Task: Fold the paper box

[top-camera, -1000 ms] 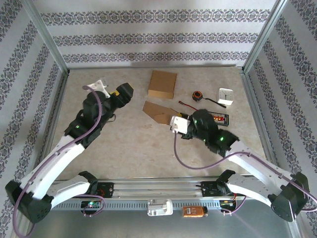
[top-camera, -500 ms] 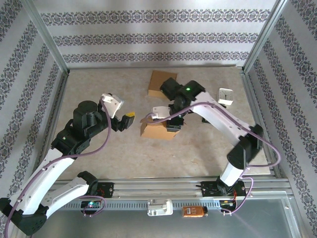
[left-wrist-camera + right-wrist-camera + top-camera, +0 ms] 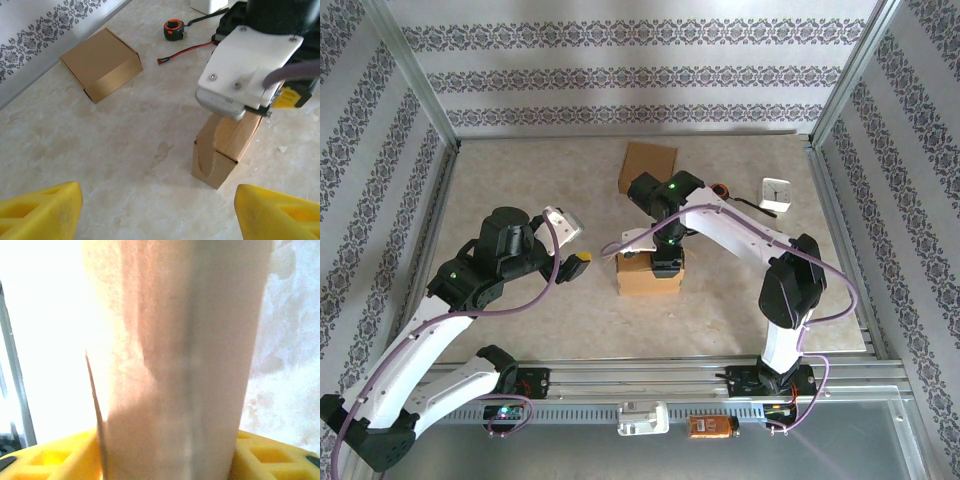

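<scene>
Marbled tabletop: right end effector [image 3: 667, 260] straddles upright paper box [image 3: 645, 281], grip unclear; left end effector [image 3: 159, 212] hovers released.

Table [image 3: 520, 160]: paper box [image 3: 650, 277], folded box [image 3: 648, 168], clock [image 3: 777, 192]

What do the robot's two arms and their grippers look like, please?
The left arm and the right arm both have white links joined by black joints, with small green lights. A purple-grey cable runs along each. The left gripper and the right gripper have blocky yellow fingers with cut-out recesses, behind a white plate.
</scene>
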